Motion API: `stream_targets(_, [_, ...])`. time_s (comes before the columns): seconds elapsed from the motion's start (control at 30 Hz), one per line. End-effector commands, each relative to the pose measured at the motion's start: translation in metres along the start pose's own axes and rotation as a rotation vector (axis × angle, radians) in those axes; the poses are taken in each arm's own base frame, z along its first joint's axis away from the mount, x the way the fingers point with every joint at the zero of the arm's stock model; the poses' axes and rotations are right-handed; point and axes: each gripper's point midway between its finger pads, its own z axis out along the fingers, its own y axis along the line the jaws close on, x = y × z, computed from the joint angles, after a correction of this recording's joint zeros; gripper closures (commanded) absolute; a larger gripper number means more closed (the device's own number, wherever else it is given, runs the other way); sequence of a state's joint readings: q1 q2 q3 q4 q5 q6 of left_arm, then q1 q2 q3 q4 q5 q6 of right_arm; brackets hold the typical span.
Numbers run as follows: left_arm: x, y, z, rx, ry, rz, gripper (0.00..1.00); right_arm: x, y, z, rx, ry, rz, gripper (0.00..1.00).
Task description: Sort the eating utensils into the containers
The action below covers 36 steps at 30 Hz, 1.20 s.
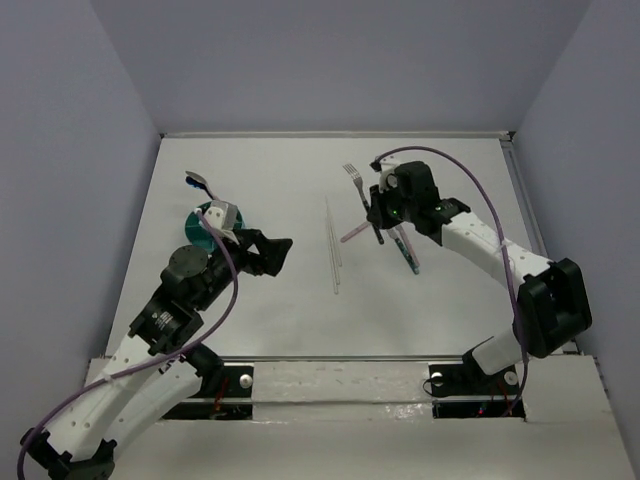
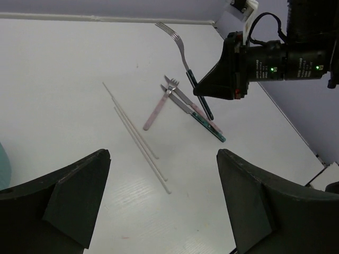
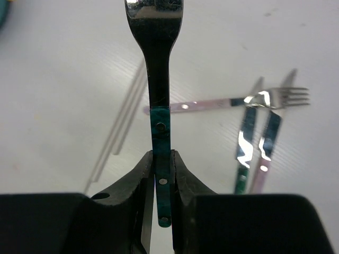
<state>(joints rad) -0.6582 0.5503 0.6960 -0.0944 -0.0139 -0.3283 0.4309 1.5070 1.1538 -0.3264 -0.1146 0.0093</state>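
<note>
Overhead, a white counter sits boxed in by pale grey walls. At its far left stands a teal cup with a blue spoon poking out of it. The right gripper pinches a fork by its green handle. A pink fork, two knives and three thin white sticks lie close by. The left gripper hangs wide apart near the cup.

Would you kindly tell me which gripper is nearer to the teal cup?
Left. The left gripper hangs open just beside the teal cup, on its right in the top view; the right gripper is much farther right, jaws shut on the fork.
</note>
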Motion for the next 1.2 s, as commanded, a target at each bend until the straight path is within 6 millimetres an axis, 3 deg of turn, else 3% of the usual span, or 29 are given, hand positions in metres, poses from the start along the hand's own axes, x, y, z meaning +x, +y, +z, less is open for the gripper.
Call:
stream_targets(0.0, [-0.008, 0.001, 0.012, 0.008, -0.014, -0.035, 0.20, -0.058, 0.067, -0.010, -0.200, -0.242, 0.044, 1.00])
stream_targets(0.1, [-0.006, 0.012, 0.020, -0.014, -0.001, -0.057, 0.21, -0.079, 0.103, -0.015, -0.329, -0.339, 0.087, 1.00])
stream_targets(0.23, [0.001, 0.025, 0.031, -0.037, 0.039, -0.090, 0.22, -0.088, 0.146, -0.018, -0.479, -0.368, 0.117, 1.00])
stream_targets(0.3, [0.007, 0.030, 0.035, -0.051, 0.059, -0.105, 0.24, -0.086, 0.173, -0.017, -0.546, -0.365, 0.114, 1.00])
stream_targets(0.53, [0.016, 0.024, 0.049, 0.004, 0.094, -0.137, 0.30, -0.072, 0.226, 0.000, -0.640, -0.327, 0.082, 1.00])
stream_targets(0.73, [0.018, 0.037, 0.053, -0.056, 0.091, -0.139, 0.37, -0.068, 0.249, -0.003, -0.690, -0.338, 0.065, 1.00])
stream_targets(0.9, [0.027, 0.048, 0.057, -0.109, 0.122, -0.147, 0.50, -0.068, 0.252, -0.009, -0.699, -0.357, 0.060, 1.00])
stream_targets(1.17, [0.028, 0.050, 0.063, -0.112, 0.130, -0.164, 0.53, -0.061, 0.268, -0.020, -0.747, -0.351, 0.045, 1.00])
